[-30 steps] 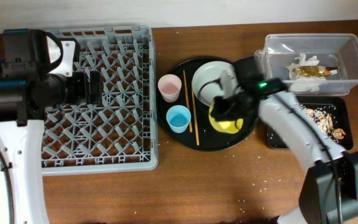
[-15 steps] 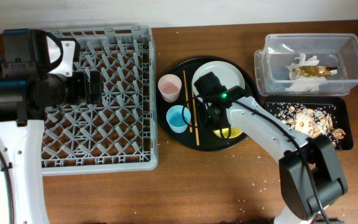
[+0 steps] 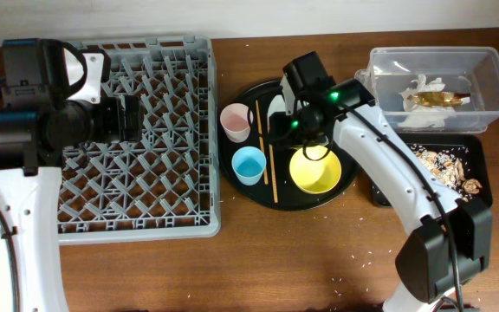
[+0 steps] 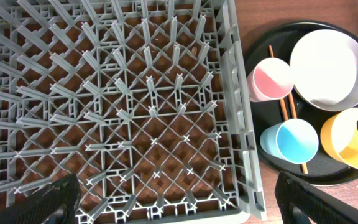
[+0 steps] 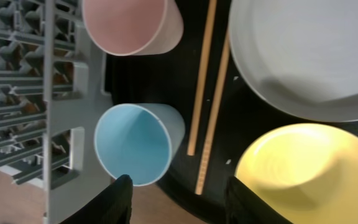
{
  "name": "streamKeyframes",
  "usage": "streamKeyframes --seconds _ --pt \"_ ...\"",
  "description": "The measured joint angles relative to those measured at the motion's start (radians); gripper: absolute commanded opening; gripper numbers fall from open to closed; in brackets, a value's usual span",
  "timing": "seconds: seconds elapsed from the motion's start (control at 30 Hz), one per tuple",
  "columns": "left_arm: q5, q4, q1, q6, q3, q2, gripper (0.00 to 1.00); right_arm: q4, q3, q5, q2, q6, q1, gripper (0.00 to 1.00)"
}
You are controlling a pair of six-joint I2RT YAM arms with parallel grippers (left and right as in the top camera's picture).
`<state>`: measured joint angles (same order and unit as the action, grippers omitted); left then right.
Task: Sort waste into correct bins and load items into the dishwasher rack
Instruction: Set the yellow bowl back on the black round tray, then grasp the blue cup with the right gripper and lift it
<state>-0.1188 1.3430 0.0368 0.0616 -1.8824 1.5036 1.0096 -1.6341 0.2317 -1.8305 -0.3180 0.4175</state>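
Above the large round black tray (image 3: 245, 189), the right claw (image 5: 182, 200) hung with its two fingers spread and nothing between them. The rim of the light blue plastic cup (image 5: 135, 143) and the lower ends of the thin wooden chopsticks (image 5: 209, 99) lay just beneath it. That cup stood mouth-up near the pink plastic cup (image 5: 129, 25). The chopsticks lay between the cups and the pale grey round plate (image 5: 309, 56), and the small yellow bowl (image 5: 309, 168) sat just beside the plate. Crumpled white napkins (image 3: 424, 87) lay in the clear plastic tub (image 3: 495, 82) and crumbs in the shallow black rectangular tray (image 3: 482, 173) — so loading looked to be the step in hand. No dish sat in the large grey lattice rack (image 4: 235, 93), over which the left claw (image 4: 185, 202) hovered, fingers wide apart and empty.

The blue cup seemed the likeliest pick. A sound grasp would put one finger inside the rim and one outside, on the side away from the chopsticks so they are not dragged. The claw should close gently — the thin wall probably flexes — and lift straight up before swinging across, to clear the pink cup and the rack's wall.
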Motion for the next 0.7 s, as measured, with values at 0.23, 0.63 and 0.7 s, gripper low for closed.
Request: streamKeyframes --seconds 0.23,0.63,0.7 --pt "0.0 0.0 0.0 0.0 0.0 0.0 0.99 -0.002 0.005 0.022 -0.163 -0.037 0.079 0.44" --pt "-0.039 0.0 0.0 0.0 0.0 0.0 0.95 -0.012 0.006 -0.033 -0.209 -0.113 0.094 0.04" --pt "-0.058 0.01 -0.001 0.001 0.0 0.0 0.95 0.01 0.006 0.002 -0.205 -0.099 0.08 0.04"
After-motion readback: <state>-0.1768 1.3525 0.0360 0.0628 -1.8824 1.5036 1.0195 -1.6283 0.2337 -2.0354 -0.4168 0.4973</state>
